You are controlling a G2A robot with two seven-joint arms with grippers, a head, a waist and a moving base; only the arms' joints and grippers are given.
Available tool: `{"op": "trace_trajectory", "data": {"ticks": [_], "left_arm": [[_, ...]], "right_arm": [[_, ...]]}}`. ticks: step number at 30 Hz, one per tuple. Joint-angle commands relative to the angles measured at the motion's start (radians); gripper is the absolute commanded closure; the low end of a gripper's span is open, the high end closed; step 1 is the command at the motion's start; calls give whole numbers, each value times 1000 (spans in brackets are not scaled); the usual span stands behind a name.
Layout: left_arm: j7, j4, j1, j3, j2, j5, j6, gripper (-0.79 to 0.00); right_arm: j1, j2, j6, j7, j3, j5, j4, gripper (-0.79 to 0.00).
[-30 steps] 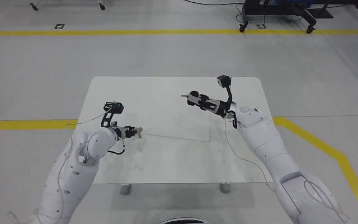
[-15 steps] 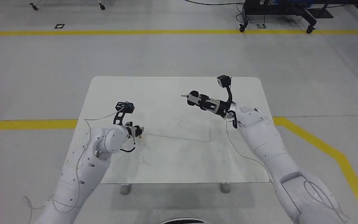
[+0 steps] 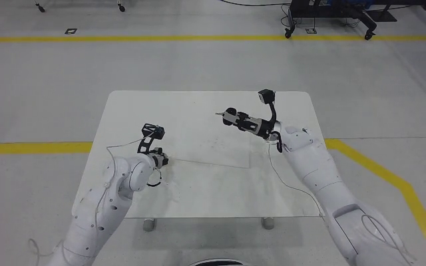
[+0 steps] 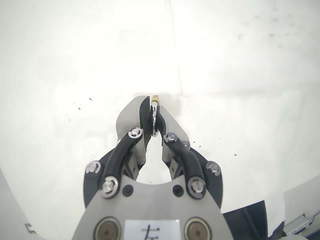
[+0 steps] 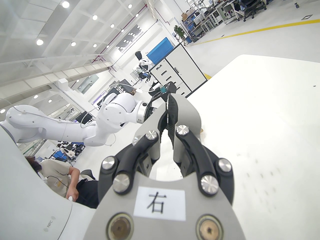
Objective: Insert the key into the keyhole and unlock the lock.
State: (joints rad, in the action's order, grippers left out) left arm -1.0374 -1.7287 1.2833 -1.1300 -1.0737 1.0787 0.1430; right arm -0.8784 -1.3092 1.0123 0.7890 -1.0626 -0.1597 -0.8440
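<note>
My left gripper (image 4: 153,102) is shut on a small padlock: its silver shackle (image 4: 154,123) sits between the pads and a bit of the brass body (image 4: 155,99) pokes out past the tips. It hangs low over the white table (image 3: 200,193), left of the middle, where the top view shows the left gripper (image 3: 164,159). My right gripper (image 3: 227,116) is held up over the far middle of the table, shut on the key (image 5: 166,117), seen edge-on as a thin metal strip. The key's tip (image 3: 217,114) points left, toward the other arm.
A thin seam (image 4: 175,46) runs across the tabletop ahead of the left gripper, and small dark specks (image 4: 271,34) dot the surface. The table's far edge (image 3: 206,92) borders open floor with a yellow line (image 3: 133,38).
The left arm has moved down a little and shut its gripper on the padlock, its wrist turning. The right arm with the key has stayed still.
</note>
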Motion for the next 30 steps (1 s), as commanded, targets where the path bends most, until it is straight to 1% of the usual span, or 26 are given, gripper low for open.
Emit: {"op": "trace_trajectory", "data": {"ticks": [1, 4, 6, 8, 11, 13, 15, 16, 19, 21, 22, 25, 27, 30], "left_arm": [[-2, -10, 5, -8, 2, -8, -35, 0], [3, -12, 7, -33, 4, -45, -68, 0], [9, -8, 10, -56, 4, -104, -97, 0], [18, 0, 10, -72, 7, -94, -110, 0], [36, 16, 8, -64, 10, -30, -141, 0], [37, 32, 0, -65, 8, -51, -154, 0], [44, 39, -7, -73, 6, -116, -181, 0], [49, 43, -8, -86, 5, -175, -198, 0], [41, 72, -10, -151, 4, -447, -291, 0], [1, 120, -12, -209, 6, -685, -364, 0], [-15, 144, -18, -237, 9, -750, -389, 0], [-72, 218, -29, -288, 13, -976, -455, 0], [-121, 260, -44, -306, 14, -1106, -489, 0], [-180, 304, -65, -308, 14, -1247, -531, 0]], "right_arm": [[0, 0, 0, 0, 0, 0, 0, 0], [0, 0, 0, 0, 0, 0, 0, 0], [0, 0, 0, 0, 0, 0, 0, 0], [0, 0, 0, 0, 0, 0, 0, 0], [0, 0, 0, 0, 0, 0, 0, 0], [0, 0, 0, 0, 0, 0, 0, 0], [0, 0, 0, 0, 0, 0, 0, 0], [0, 0, 0, 0, 0, 0, 0, 0], [0, 0, 0, 0, 0, 0, 0, 0], [0, 0, 0, 0, 0, 0, 0, 0], [0, 0, 0, 0, 0, 0, 0, 0], [0, 0, 0, 0, 0, 0, 0, 0], [0, 0, 0, 0, 0, 0, 0, 0], [0, 0, 0, 0, 0, 0, 0, 0]]}}
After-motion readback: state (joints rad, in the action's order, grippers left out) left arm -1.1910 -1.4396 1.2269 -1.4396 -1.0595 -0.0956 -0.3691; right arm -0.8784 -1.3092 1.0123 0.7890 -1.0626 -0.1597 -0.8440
